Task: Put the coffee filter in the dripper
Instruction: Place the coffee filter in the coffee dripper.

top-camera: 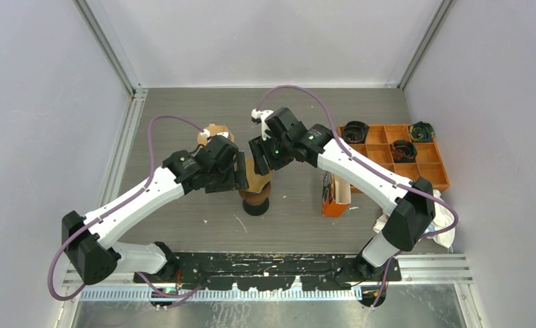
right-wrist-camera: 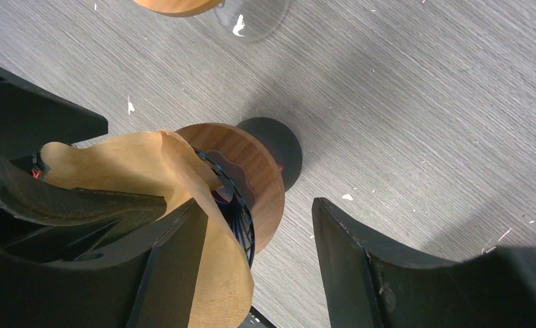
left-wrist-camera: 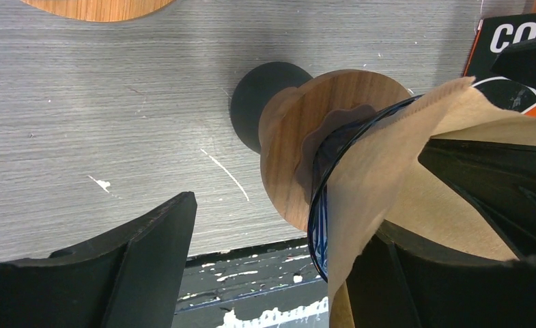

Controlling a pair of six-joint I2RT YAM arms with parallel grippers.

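The coffee filter (left-wrist-camera: 395,164) is a single cone of unbleached tan paper, creased and floppy, with a crimped seam along one edge. Its narrow end sits inside the dark wire ring of the dripper (top-camera: 255,183) at the middle of the table (top-camera: 183,109), while its wide mouth flares out and bends over to one side. The one dripper has a round wooden collar (left-wrist-camera: 299,130) under the ring and stands on a black base (left-wrist-camera: 261,99). Both grippers meet at it from opposite sides. The left gripper (left-wrist-camera: 285,219) is spread wide and grips nothing. The paper only lies against one of its fingers (left-wrist-camera: 415,280), and the other finger stands well clear over bare table. The right gripper (right-wrist-camera: 257,205) is likewise released. The filter drapes over its inner finger and tabletop shows in the gap between its jaws. Behind the left arm stands one other wood-and-glass piece (top-camera: 214,131). To the right of the dripper stands one orange and black box (top-camera: 334,195). In the left wrist view only the white letters "CO" can be read on it, the rest cut off. Farther right lies one orange tray (top-camera: 437,171) of compartments holding three black round pieces (top-camera: 355,131), each in its own compartment. One white cloth (top-camera: 446,208) lies by the right arm.
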